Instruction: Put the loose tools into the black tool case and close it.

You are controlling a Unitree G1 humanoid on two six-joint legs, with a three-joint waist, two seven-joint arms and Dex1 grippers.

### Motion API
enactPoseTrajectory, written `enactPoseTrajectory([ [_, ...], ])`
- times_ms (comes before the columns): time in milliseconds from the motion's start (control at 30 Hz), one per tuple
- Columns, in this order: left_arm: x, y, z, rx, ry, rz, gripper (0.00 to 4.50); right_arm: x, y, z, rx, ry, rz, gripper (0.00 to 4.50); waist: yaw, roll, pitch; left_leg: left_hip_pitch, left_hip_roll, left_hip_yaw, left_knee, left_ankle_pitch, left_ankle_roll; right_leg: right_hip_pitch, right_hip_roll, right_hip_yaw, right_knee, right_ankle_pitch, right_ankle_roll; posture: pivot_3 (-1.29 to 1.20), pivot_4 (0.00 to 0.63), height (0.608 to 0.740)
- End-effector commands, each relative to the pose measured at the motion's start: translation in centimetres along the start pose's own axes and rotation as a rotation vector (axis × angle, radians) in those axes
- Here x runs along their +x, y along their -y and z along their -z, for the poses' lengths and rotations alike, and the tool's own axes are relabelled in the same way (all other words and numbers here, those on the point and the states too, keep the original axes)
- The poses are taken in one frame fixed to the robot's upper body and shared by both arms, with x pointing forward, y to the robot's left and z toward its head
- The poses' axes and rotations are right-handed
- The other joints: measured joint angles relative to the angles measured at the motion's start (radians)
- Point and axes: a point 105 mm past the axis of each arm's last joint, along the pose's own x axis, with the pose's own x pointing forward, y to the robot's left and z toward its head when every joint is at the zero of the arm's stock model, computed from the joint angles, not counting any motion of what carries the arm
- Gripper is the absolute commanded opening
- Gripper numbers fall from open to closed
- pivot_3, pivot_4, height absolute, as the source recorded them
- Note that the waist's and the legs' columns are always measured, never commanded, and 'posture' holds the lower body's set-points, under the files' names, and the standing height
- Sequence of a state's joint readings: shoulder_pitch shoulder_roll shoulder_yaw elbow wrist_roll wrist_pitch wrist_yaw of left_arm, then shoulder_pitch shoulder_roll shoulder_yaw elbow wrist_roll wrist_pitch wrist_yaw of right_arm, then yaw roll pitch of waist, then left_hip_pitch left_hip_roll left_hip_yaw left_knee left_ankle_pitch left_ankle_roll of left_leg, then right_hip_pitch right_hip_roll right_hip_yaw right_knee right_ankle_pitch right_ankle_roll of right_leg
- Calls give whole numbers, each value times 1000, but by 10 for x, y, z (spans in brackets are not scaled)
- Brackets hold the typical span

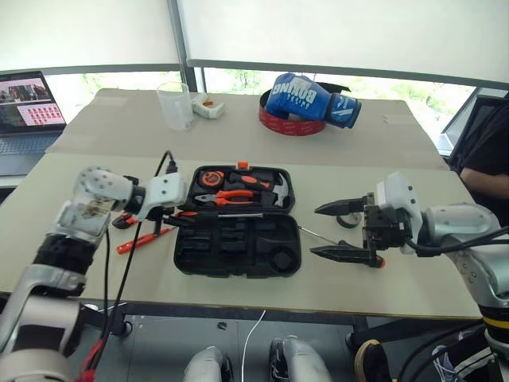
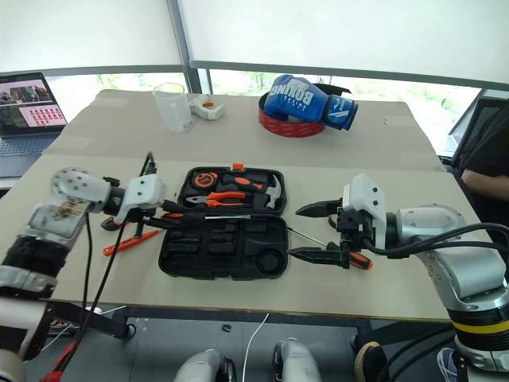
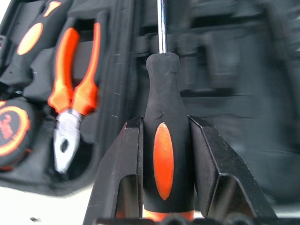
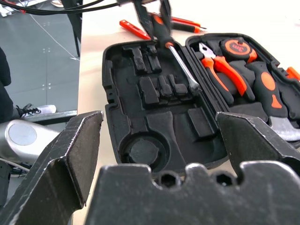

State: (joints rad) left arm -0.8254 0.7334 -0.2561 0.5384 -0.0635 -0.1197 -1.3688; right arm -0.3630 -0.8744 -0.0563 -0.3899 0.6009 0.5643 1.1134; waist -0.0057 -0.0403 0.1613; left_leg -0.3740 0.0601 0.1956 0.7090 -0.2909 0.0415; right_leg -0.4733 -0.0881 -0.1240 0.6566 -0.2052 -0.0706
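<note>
Left gripper [image 3: 164, 140] clamps a black-and-orange screwdriver [image 3: 161, 122] by the handle, shaft ahead over the open black tool case [image 1: 231, 255]. Line the shaft up with its moulded slot, lower flat, then release. Right gripper [image 1: 343, 231], spread wide and empty, waits just beside the case.

the black tool case [image 1: 235, 243] lies open mid-counter [image 1: 382, 159], its near half showing bare moulded slots, its far half filled by pliers [image 1: 225, 196], tape measure [image 1: 211, 178] and hammer [image 1: 269, 189]. the left end effector [image 1: 179, 216] holds a screwdriver [image 3: 161, 140] over the case's left edge, its shaft lying along the hinge line. left of the case, a slim orange screwdriver [image 1: 143, 240] clutters the counter. the right end effector [image 1: 340, 231], fingers wide apart, occupies the counter just right of the case.
</note>
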Motion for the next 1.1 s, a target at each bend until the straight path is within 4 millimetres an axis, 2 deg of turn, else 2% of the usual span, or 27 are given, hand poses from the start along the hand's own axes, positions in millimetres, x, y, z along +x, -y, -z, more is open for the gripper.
enactPoseTrajectory([
  [33, -1, -5, -4, 80, -5, 2, 902, -4, 1, -12, -73, 21, 41, 4500, -4, 0, 0, -1, 1, 0, 2, 0, 0, 0, 1, 0, 0, 0, 0, 0, 150, 714],
  [267, 7, 5, 3, 84, -24, 62, 902, -5, 4, -14, -74, 26, 72, 4500, -5, 0, 0, -1, 1, -1, 3, 0, 1, 0, 1, -1, 0, 0, 0, 0, 150, 714],
  [600, 14, -1, 0, 29, -41, 55, 902, -6, 3, -12, -78, 11, 74, 4500, -5, 0, 0, -2, 1, -1, 3, -1, 2, 0, 1, -1, 0, 0, 1, 0, 150, 714],
  [667, 12, -2, -4, 14, -27, 57, 1904, -6, 2, -12, -76, 12, 72, 4500, -6, 0, 0, -2, 1, -1, 3, -1, 2, 0, 1, -1, 0, 0, 1, 0, 150, 714],
  [700, 10, -4, -9, 2, -10, 51, 2132, -6, 1, -12, -75, 14, 69, 4500, -6, 0, 0, -2, 1, -1, 3, -1, 2, 0, 1, -1, 0, 0, 1, 0, 150, 714],
  [767, 8, -6, -16, -12, 15, 43, 2959, -6, 1, -12, -72, 16, 67, 4500, -5, 0, 0, -2, 1, -2, 3, -1, 2, 0, 1, -1, 0, 0, 1, 0, 150, 714],
  [867, 7, -7, -22, -28, 38, 40, 3961, -6, 0, -11, -70, 17, 66, 4500, -5, 0, 0, -2, 1, -2, 4, -1, 2, 0, 1, -1, 0, 0, 1, 0, 150, 714],
  [933, 7, -8, -27, -54, 64, 43, 3961, -6, -1, -11, -69, 17, 65, 4500, -5, 0, 0, -2, 1, -2, 4, -1, 2, 0, 1, -1, 0, 0, 1, 0, 150, 714],
  [967, 8, -9, -28, -56, 65, 37, 3811, -6, -1, -11, -69, 17, 66, 4500, -5, 0, 0, -2, 1, -2, 4, -1, 2, 0, 1, -1, 1, 0, 1, 0, 150, 714],
  [1100, 11, -8, -22, -46, 38, 45, 2454, -6, 0, -11, -70, 18, 70, 4500, -6, 0, 0, -2, 1, -2, 4, -1, 2, 0, 1, -1, 1, 0, 1, 0, 150, 714],
])
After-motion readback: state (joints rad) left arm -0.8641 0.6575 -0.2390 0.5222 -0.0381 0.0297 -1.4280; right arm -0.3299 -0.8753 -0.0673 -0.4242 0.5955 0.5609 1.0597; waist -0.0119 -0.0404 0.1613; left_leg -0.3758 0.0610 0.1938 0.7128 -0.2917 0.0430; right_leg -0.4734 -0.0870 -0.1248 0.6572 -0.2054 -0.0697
